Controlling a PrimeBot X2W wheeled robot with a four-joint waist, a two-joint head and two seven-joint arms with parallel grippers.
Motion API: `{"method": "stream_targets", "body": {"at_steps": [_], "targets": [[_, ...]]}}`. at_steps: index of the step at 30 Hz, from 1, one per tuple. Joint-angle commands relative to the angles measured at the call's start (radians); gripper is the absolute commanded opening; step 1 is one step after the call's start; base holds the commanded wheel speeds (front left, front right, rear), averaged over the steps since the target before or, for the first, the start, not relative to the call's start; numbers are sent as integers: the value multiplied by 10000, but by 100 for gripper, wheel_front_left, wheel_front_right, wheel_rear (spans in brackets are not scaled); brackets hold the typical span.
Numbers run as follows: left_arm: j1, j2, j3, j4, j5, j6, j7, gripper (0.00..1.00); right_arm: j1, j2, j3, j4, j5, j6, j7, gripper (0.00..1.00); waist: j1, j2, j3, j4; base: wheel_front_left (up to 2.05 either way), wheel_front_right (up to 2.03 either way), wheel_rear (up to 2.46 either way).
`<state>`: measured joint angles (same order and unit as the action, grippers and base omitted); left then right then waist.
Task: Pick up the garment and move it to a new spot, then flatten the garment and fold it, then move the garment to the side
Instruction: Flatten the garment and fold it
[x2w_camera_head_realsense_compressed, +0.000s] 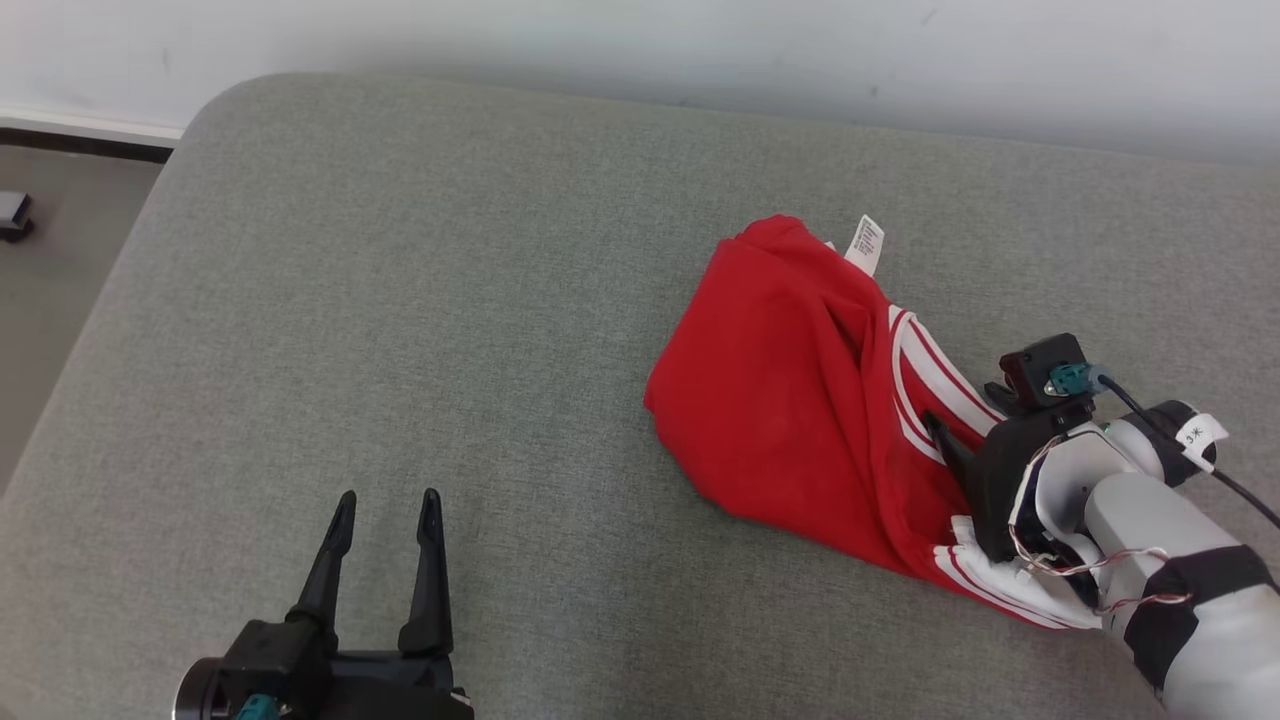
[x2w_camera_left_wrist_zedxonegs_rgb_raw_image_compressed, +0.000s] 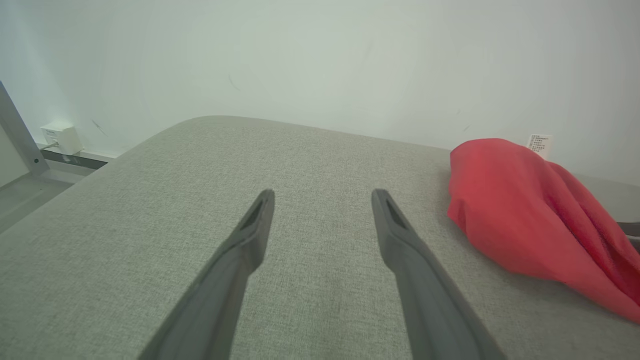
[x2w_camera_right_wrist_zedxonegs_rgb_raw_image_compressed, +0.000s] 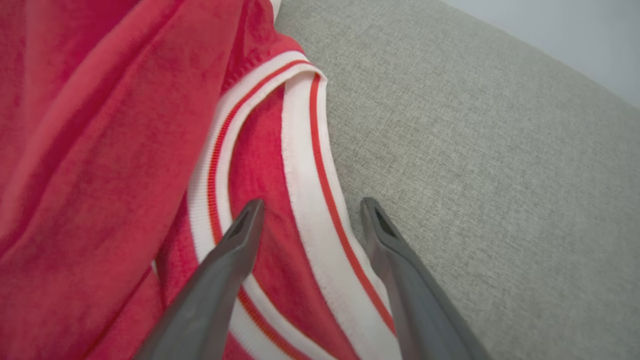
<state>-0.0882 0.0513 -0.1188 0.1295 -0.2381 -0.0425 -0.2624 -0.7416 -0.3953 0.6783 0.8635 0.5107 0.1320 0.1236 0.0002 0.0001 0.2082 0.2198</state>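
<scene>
Straddling striped trim (x2w_camera_right_wrist_zedxonegs_rgb_raw_image_compressed: 300, 165) of garment (x2w_camera_head_realsense_compressed: 790, 390): right gripper (x2w_camera_right_wrist_zedxonegs_rgb_raw_image_compressed: 311, 205), jaws apart | cushion (x2w_camera_head_realsense_compressed: 400, 300) open leftward

Bright, even light, soft shadow beside the jersey (x2w_camera_head_realsense_compressed: 790, 390); wrist views bend at edges, its nearest folds blurred.

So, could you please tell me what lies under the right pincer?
Under the open right pincer lies the crumpled red jersey, its white red-striped trim band running between the fingers, on the grey fabric cushion. Whatever the jersey's folds cover cannot be seen.
</scene>
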Motion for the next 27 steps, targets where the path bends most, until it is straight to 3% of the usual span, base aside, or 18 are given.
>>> {"method": "stream_targets", "body": {"at_steps": [1,2,3,4,5,6,11,19,24,25,26,27], "targets": [[-157,-12,-40,25,-65,64,-34,100,-129,-97,333,227,176,-29,154,100,-2,-1,53,74,0,0,0],[-160,-12,-58,39,-78,71,-34,100,-121,-81,508,300,339,-29,270,100,-2,-1,54,82,0,0,0],[-167,-12,-78,44,-96,69,-34,100,-133,-71,649,338,496,-28,355,82,-2,-1,58,84,0,0,0],[-167,-12,-78,44,-96,69,-34,100,-133,-71,649,338,496,-28,355,82,-2,-1,58,84,0,0,0],[-174,-12,-78,52,-100,79,-34,100,-148,-53,805,325,669,-26,409,18,-2,-1,61,76,0,0,0],[-178,-11,-72,58,-106,89,-34,100,-170,-57,937,326,865,-26,471,0,-2,-1,62,60,0,0,0],[-168,-12,-15,140,-84,87,-34,100,-846,-440,1091,351,1358,-29,-216,0,-2,-1,-41,-117,0,0,0],[-69,-11,25,200,-8,7,-34,100,-1811,-982,342,1221,1424,-28,-2097,0,-2,-1,-335,-356,0,0,0],[35,-11,38,205,-35,-35,-34,100,-1695,-1023,179,2042,1356,-28,-2381,0,-2,-1,-415,-325,0,0,0],[53,-9,37,214,-58,-40,-34,100,-1665,-990,177,2143,1372,-28,-2440,47,-2,-1,-417,-319,0,0,0],[59,-9,45,226,-73,-41,-34,100,-1657,-974,154,2262,1372,-28,-2558,100,-2,-1,-425,-324,0,0,0],[54,-9,67,238,-84,-35,-34,100,-1662,-962,124,2410,1343,-28,-2667,100,-2,-1,-441,-344,0,0,0]]}}
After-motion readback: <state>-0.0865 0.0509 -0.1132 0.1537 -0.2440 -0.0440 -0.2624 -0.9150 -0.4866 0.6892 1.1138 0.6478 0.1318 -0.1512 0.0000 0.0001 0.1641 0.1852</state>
